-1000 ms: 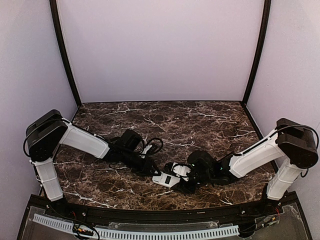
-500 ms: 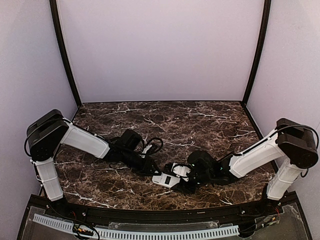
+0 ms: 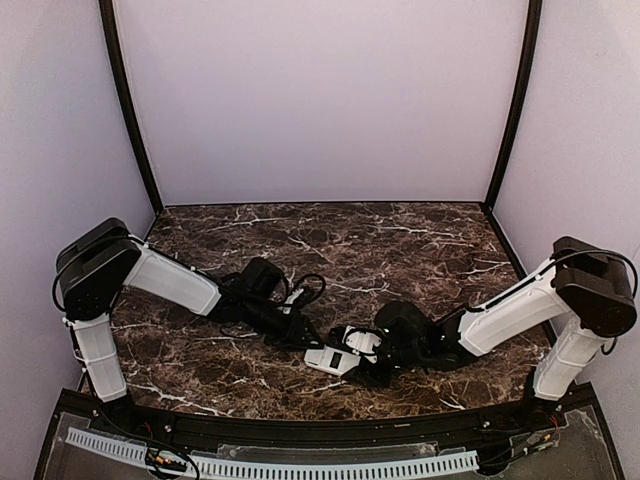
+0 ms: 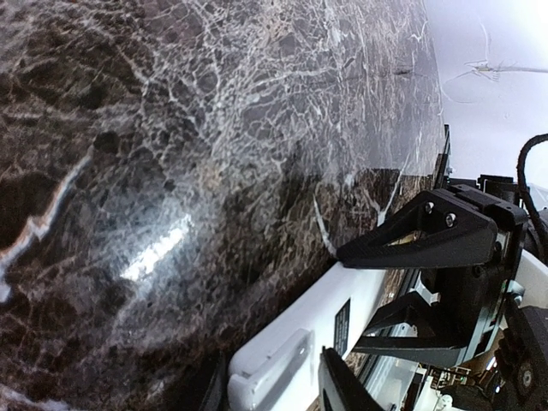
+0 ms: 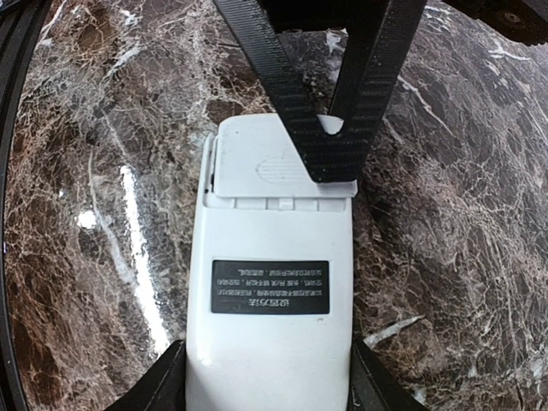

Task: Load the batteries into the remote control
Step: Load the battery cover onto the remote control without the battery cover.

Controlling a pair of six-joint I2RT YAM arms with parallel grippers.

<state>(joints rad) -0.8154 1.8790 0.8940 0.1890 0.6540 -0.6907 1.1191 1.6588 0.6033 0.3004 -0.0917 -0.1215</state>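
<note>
right fingers (image 5: 158, 390) clamp remote control (image 5: 270, 360), left fingers (image 5: 330, 150) on its cover (image 5: 248, 163), grip unclear

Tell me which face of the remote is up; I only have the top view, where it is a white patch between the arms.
Observer: In the right wrist view the remote control lies back up, its black label showing.
Operator: Is the battery cover off?
Observer: Loose, but still lying on the remote, not seated, with the left fingers apparently resting on it.
Operator: And the right arm?
Observer: The right fingers clamp the remote's two long sides.
</note>
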